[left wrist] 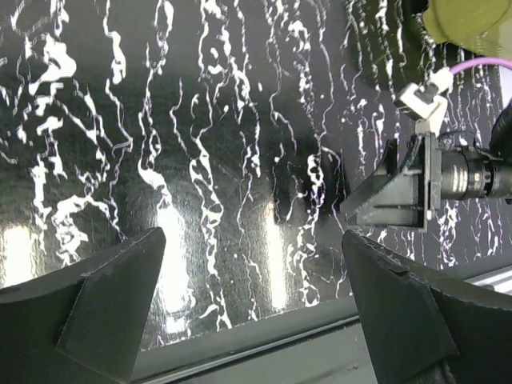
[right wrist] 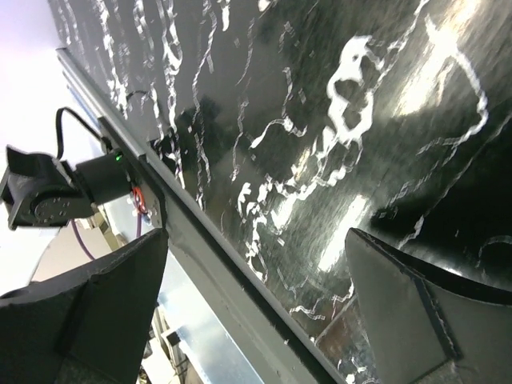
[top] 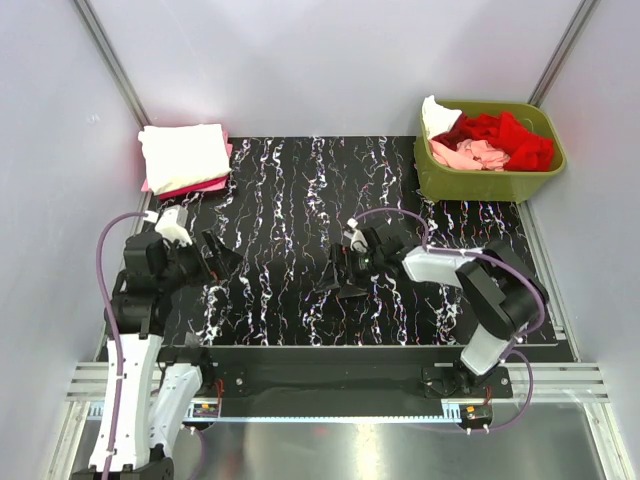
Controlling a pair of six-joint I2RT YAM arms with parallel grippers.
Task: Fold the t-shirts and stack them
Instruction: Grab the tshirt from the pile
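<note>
Top external view: the red t-shirt point(top: 512, 140) lies in the bin point(top: 480, 186), well beyond and right of my nearer right gripper point(top: 338, 275). Its jaws and my left gripper's point(top: 217, 256) stand apart, empty.

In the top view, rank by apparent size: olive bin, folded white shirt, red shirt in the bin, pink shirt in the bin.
1. olive bin
2. folded white shirt and red shirt: too alike to split, the red one crumpled
3. pink shirt, partly buried
</note>
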